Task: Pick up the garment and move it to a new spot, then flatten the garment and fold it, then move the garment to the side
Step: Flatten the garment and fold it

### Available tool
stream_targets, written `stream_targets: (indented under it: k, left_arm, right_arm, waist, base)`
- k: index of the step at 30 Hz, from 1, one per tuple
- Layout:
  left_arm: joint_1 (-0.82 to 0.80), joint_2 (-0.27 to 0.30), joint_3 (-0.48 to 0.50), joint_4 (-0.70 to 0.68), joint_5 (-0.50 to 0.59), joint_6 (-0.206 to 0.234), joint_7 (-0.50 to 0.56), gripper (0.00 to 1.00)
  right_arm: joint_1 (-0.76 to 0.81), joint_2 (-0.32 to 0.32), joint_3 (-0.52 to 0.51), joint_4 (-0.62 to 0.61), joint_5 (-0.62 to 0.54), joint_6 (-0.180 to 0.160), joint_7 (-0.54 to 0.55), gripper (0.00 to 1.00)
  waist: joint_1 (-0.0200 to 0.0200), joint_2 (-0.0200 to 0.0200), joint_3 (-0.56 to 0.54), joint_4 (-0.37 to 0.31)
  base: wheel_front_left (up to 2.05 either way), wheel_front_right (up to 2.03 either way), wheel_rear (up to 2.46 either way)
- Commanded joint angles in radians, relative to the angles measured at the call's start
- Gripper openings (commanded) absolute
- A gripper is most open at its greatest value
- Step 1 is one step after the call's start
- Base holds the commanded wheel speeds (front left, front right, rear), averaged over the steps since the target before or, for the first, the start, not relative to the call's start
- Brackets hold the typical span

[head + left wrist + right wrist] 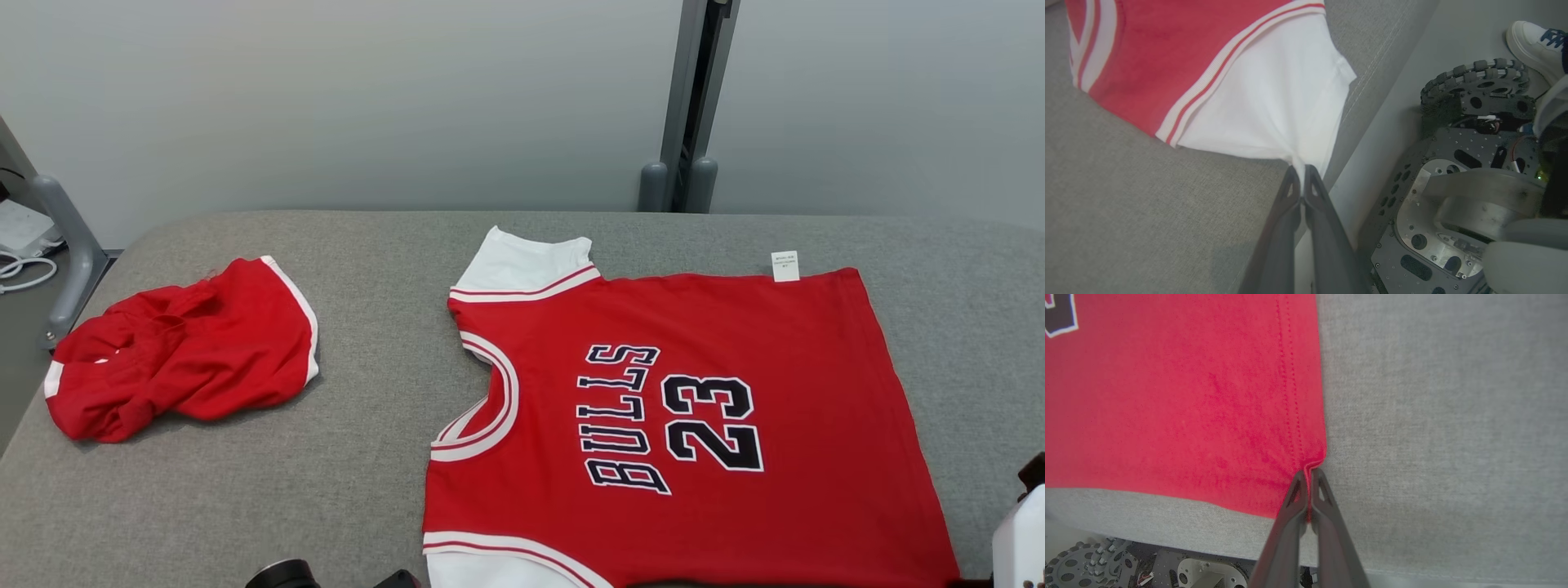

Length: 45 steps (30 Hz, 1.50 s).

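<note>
The garment (pixel 694 408) is a red jersey with white sleeves and "BULLS 23" in dark letters. It lies spread flat on the grey padded table (pixel 367 490), neck toward the left. My left gripper (pixel 1301 175) is shut on the edge of the near white sleeve (pixel 1265 94), right at the table's front edge. My right gripper (pixel 1309 477) is shut on the near corner of the red hem (pixel 1298 416), where the cloth puckers between the fingers.
A second red garment with white trim (pixel 184 351) lies crumpled at the table's left. A grey post (pixel 694 106) stands behind the table. Below the front edge are my wheeled base (pixel 1453 183) and a person's white shoe (pixel 1535 45).
</note>
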Motion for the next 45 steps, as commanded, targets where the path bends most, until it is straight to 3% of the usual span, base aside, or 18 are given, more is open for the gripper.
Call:
stream_targets:
  k: [1, 6, 10, 24, 36, 45]
  left_arm:
    - [0.018, 0.006, 0.001, -0.005, -0.008, -0.001, 0.006, 0.0]
    - [0.022, 0.011, 0.001, -0.018, -0.028, -0.001, -0.006, 0.0]
    - [-0.007, 0.014, 0.001, -0.022, -0.046, -0.001, -0.035, 0.0]
    - [-0.216, 0.062, 0.027, -0.021, -0.213, -0.001, -0.249, 0.0]
    - [-0.39, 0.022, 0.021, 0.104, -0.313, -0.001, -0.348, 0.0]
    - [-0.483, -0.028, 0.005, 0.247, -0.349, -0.001, -0.304, 0.0]
  right_arm:
    - [0.023, -0.016, -0.001, -0.014, 0.021, 0.0, 0.024, 0.0]
    - [0.045, -0.044, 0.003, -0.065, 0.042, 0.0, 0.059, 0.0]
    - [0.035, -0.055, -0.013, -0.1, 0.039, 0.0, 0.023, 0.0]
    - [-0.057, -0.076, -0.089, -0.18, 0.012, 0.0, -0.086, 0.0]
    - [-0.147, -0.023, -0.119, -0.12, -0.04, 0.0, -0.13, 0.0]
    - [-0.227, 0.045, -0.114, -0.044, -0.085, 0.0, -0.158, 0.0]
  waist:
    - [0.0, 0.0, -0.001, 0.0]
    - [0.0, 0.0, 0.002, 0.0]
    - [0.0, 0.0, 0.026, 0.001]
    - [0.0, 0.0, 0.112, 0.004]
    - [0.0, 0.0, 0.169, -0.022]
    - [0.0, 0.0, 0.214, -0.055]
  base:
    - [0.0, 0.0, 0.0]
    - [0.0, 0.0, 0.0]
    - [0.0, 0.0, 0.0]
    - [0.0, 0.0, 0.0]
    - [0.0, 0.0, 0.0]
    - [0.0, 0.0, 0.0]
